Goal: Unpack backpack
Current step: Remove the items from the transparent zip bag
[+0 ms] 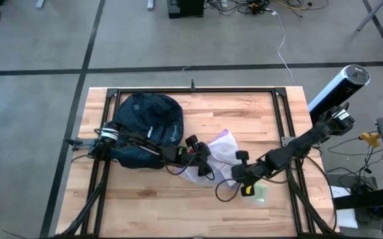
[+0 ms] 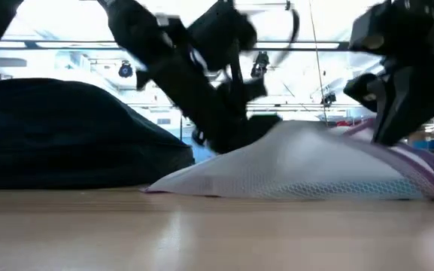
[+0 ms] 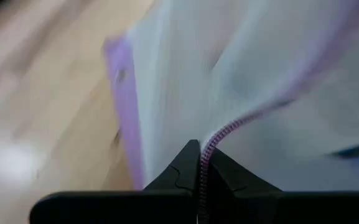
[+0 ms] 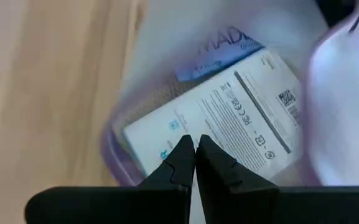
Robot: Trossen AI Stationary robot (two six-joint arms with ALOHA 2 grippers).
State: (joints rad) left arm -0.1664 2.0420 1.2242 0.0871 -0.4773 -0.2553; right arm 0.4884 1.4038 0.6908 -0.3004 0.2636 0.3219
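The left gripper (image 3: 199, 163) is clamped shut on the purple zipper edge of a clear, purple-edged zip pouch (image 1: 219, 156), which lies near the middle of the pale wooden table (image 1: 244, 109). In the left wrist view the zipper line runs straight down between the two dark fingers (image 3: 182, 171). The right gripper (image 4: 195, 155) is also closed, its tips pressed together on the pouch's clear skin; whether it pinches the film or only rests on it cannot be told. Beneath that film lies a white printed card or box (image 4: 219, 124) with small black text too fine to read.

The dark navy, rounded soft fabric backpack (image 1: 145, 129) sits on the table's left part, beside the left arm and just apart from the pouch, behind the left gripper. In the low view its dark mound (image 2: 66, 135) is cut off at the picture's edge, and the pouch (image 2: 307, 165) hides the left gripper's tips. A small yellow-green item (image 1: 247, 190) under the right gripper is too small to identify.
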